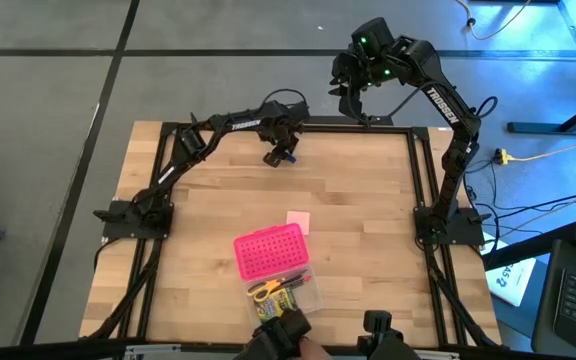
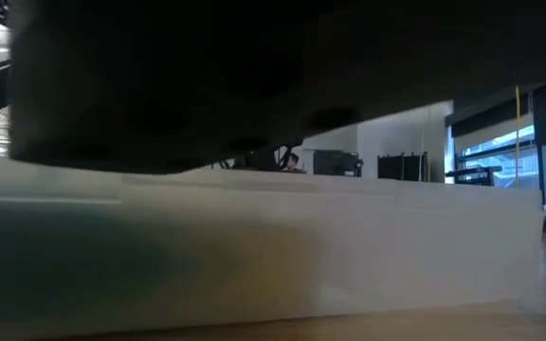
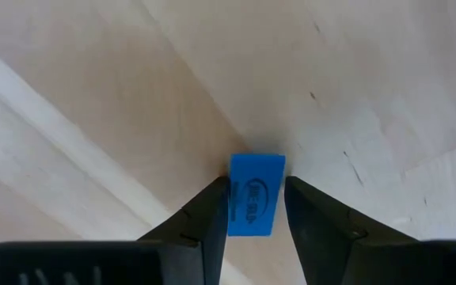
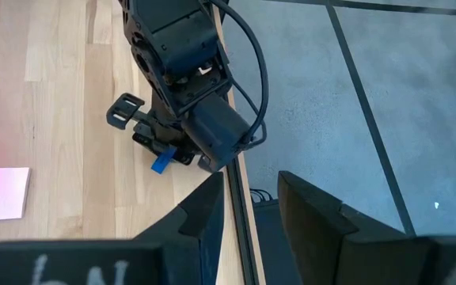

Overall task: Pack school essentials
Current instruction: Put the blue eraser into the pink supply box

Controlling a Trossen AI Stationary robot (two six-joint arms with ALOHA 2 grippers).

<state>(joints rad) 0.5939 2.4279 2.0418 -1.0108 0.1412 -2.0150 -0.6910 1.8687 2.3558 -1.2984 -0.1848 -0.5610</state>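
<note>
A wooden table (image 1: 368, 200) holds a bright pink dotted box (image 1: 270, 250); grey floor (image 1: 218, 60) surrounds it.

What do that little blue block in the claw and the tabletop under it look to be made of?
The blue block looks like a rubber or vinyl eraser: matte, sharp-edged, with printed lettering, pinched in the left gripper. The table looks like pale wood with a smooth finish, showing grain and plank seams.

The eraser (image 3: 255, 195) is sitting between the left gripper's (image 1: 280, 157) fingers near the table's (image 1: 368, 220) far edge. The pad (image 1: 298, 221) is lying mid-table, just beyond the box (image 1: 270, 250). Scissors (image 1: 268, 289) are lying in the box's near half.
</note>
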